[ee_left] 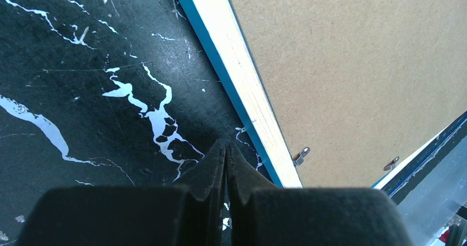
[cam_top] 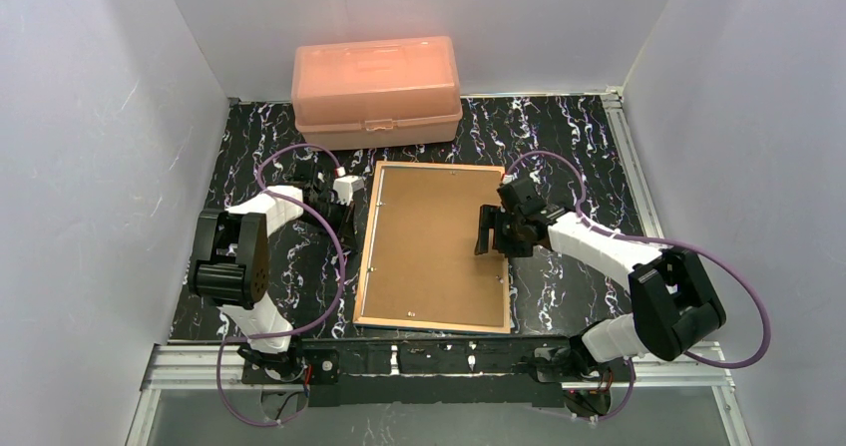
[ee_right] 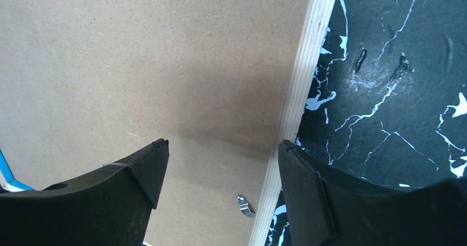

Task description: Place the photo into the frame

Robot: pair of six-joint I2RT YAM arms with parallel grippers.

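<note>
The frame (cam_top: 368,246) is laid face down on the worktop (cam_top: 261,132), the photo unseen. With the left end effector (ee_left: 226,152) pressed together beside it and the right end effector (ee_right: 223,147) spread above, it could be nudged askew.

1. The rectangular wooden picture frame (ee_left: 242,86): light wood-coloured back edge with a bright blue rim line, just right of the left jaws.
2. The flat rectangular backing board (ee_right: 137,64): plain brown, unpatterned, between the right jaws.
3. The table surface (ee_left: 82,64): black with white marble veining, left of the left jaws.
4. The rectangular plastic box (cam_top: 376,92): peach, well beyond both jaws.
5. The left gripper (ee_left: 226,158) and the right gripper (ee_right: 223,144): black.
</note>
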